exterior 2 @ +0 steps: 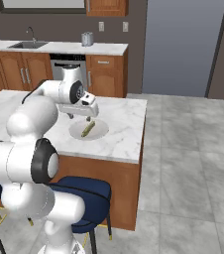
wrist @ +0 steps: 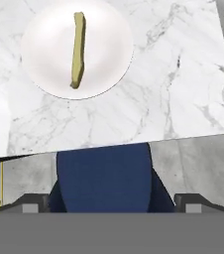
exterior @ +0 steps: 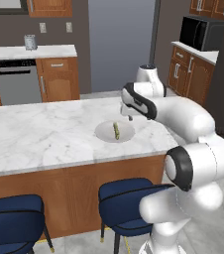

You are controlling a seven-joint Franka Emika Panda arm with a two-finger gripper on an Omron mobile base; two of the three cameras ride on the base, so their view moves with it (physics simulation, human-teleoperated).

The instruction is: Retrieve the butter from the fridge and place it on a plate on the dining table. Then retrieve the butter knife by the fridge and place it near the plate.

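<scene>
Left base view: butter (exterior: pixel 116 130) lying flat near the middle of the plate (exterior: pixel 105 134), on the dining table (exterior: pixel 44 134) close to its right end. Gripper (exterior: pixel 129 116) hanging just above the table at the plate's far right edge, clear of the butter, nothing in it. Two blue stools (exterior: pixel 126 198) tucked under the near side of the table. Dishwasher (exterior: pixel 16 81) and a metal canister (exterior: pixel 30 42) on the counter at the back, microwave (exterior: pixel 201 32) at upper right

Right base view: same plate (exterior 2: pixel 98 131) with the butter (exterior 2: pixel 88 129) lying slantwise on it, near the table's (exterior 2: pixel 124 124) right end. Gripper (exterior 2: pixel 79 116) just above the plate's left rim, apart from the butter. Sink (exterior 2: pixel 28 44) and faucet on the back counter, grey floor to the right

Hand view: plate (wrist: pixel 109 49) at the top, butter (wrist: pixel 77 49) lengthwise across its middle, slightly curved. Finger tips (wrist: pixel 30 202) far apart at the bottom corners, released, empty between them. Blue stool seat (wrist: pixel 104 181) below the table edge (wrist: pixel 183 99)
</scene>
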